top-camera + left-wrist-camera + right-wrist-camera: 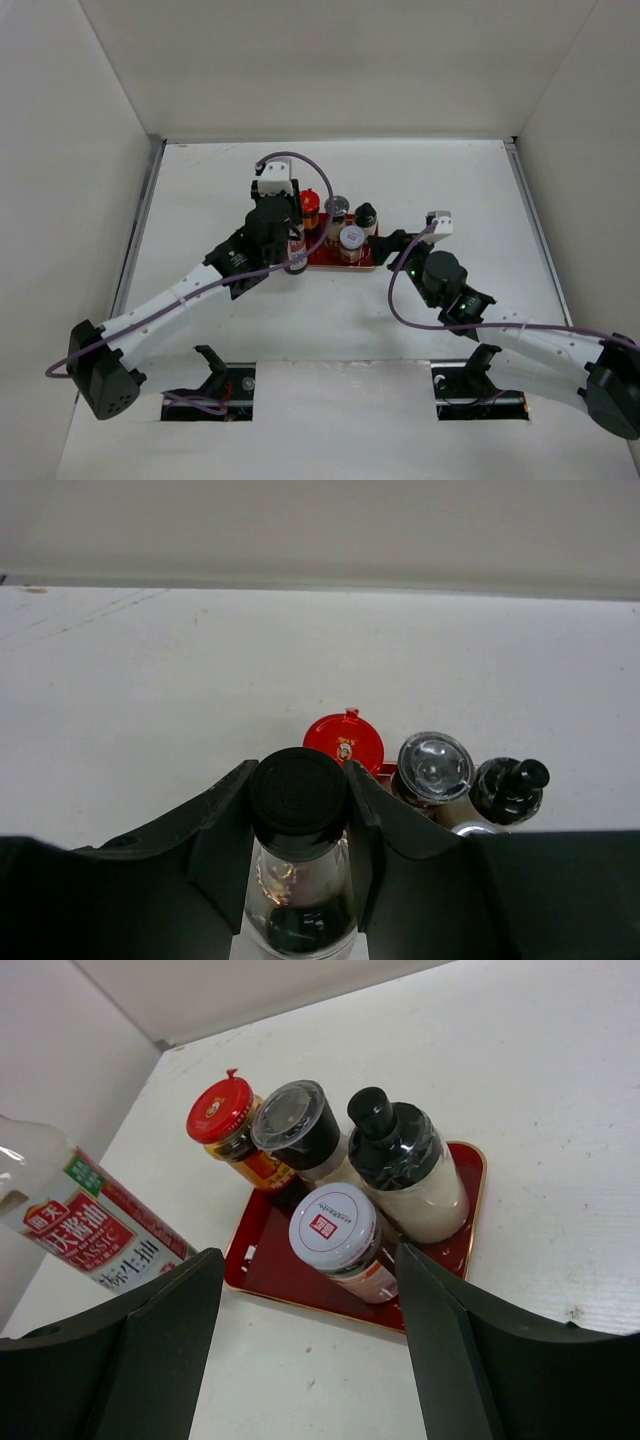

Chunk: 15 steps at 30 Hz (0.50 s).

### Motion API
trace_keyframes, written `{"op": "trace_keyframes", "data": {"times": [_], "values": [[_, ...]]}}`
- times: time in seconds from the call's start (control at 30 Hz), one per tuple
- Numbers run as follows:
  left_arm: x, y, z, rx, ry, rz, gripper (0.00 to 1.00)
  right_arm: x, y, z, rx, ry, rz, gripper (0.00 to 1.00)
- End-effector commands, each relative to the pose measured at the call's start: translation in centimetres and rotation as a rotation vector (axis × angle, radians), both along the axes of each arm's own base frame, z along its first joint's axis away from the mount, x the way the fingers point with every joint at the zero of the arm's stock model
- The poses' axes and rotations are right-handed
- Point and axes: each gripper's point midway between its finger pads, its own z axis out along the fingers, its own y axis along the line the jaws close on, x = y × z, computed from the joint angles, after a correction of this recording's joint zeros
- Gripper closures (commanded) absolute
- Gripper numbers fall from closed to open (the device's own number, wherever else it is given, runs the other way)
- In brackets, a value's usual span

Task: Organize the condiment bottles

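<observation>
Pinching the tall slim clear black-capped bottle with red-white label [92, 1232], left gripper [298, 780] holds it just beside the left end of the flat red gold-rimmed tray [470, 1165]. Right gripper [393, 243] fingers spread, empty, near its right end. On tray: red-capped jar [220, 1110], clear-lidded jar [292, 1117], black-capped beige bottle [405, 1160], silver-lidded jar [332, 1226].

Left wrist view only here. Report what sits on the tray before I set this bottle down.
Observer: A fourth, pale-lidded jar stands on the red tray, on the near side of the three you see.
Operator: Now the other side.
Observer: The right end effector is open and empty, beside the tray's right end.
Operator: Describe my bottle.
Observer: The tall bottle carries a red-white label and is at the tray's left end.
</observation>
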Motion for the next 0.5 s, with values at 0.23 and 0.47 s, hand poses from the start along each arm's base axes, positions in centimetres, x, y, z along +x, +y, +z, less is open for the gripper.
{"op": "trace_keyframes", "data": {"times": [0.23,0.47], "values": [[1.5,-5.6,6.2,-0.177,-0.164,-0.1,0.92,0.4,-0.3,1.0,0.042,-0.026,-0.02,0.25],[2.5,-7.2,4.2,-0.164,-0.146,-0.114,0.92,0.6,-0.3,0.9,0.038,-0.025,-0.024,0.25]]}}
